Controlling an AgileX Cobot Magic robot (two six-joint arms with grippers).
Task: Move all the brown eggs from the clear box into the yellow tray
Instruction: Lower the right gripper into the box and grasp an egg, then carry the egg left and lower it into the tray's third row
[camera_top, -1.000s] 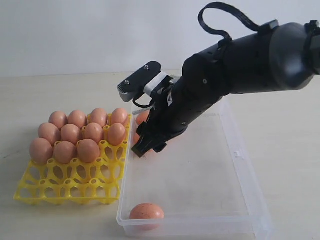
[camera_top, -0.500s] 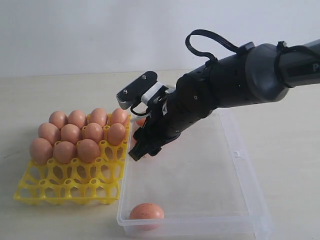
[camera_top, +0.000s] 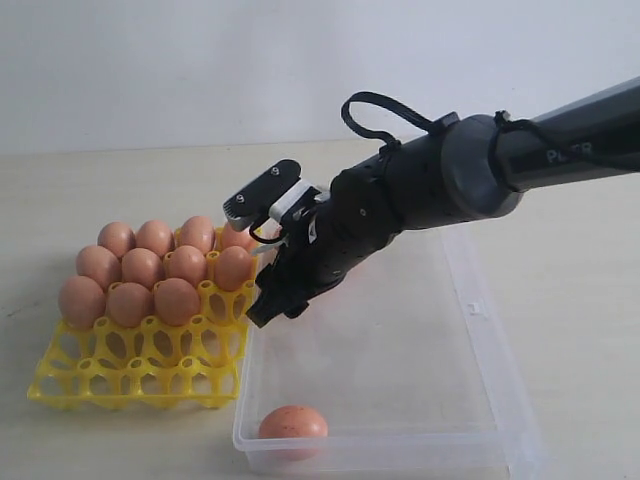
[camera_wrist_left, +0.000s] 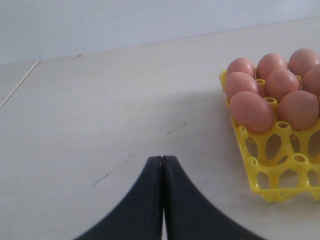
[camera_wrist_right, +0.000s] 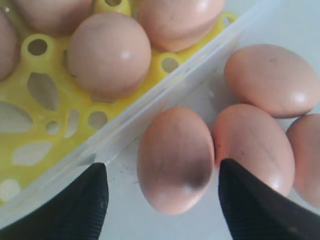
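Observation:
The yellow tray (camera_top: 140, 370) on the left holds several brown eggs (camera_top: 142, 268) in its back rows. The clear box (camera_top: 505, 380) lies beside it, with one brown egg (camera_top: 293, 424) in its near left corner. My right gripper (camera_top: 272, 300) reaches down into the box's far left corner, by the tray. In the right wrist view it (camera_wrist_right: 162, 165) stands open astride one brown egg (camera_wrist_right: 175, 155), with gaps on both sides. Three more eggs (camera_wrist_right: 267, 80) lie close by. My left gripper (camera_wrist_left: 162, 159) is shut and empty over bare table beside the tray (camera_wrist_left: 280, 170).
The box wall (camera_wrist_right: 165, 95) runs between the straddled egg and the tray (camera_wrist_right: 45, 125). The tray's front cups (camera_top: 120, 345) stand open. A small latch tab (camera_top: 476, 303) sits on the box's right rim. The right arm (camera_top: 440, 190) spans the far end of the box.
The right arm has swung left and down toward the box's far left corner by the tray. Its jaws stayed open. The eggs have not moved.

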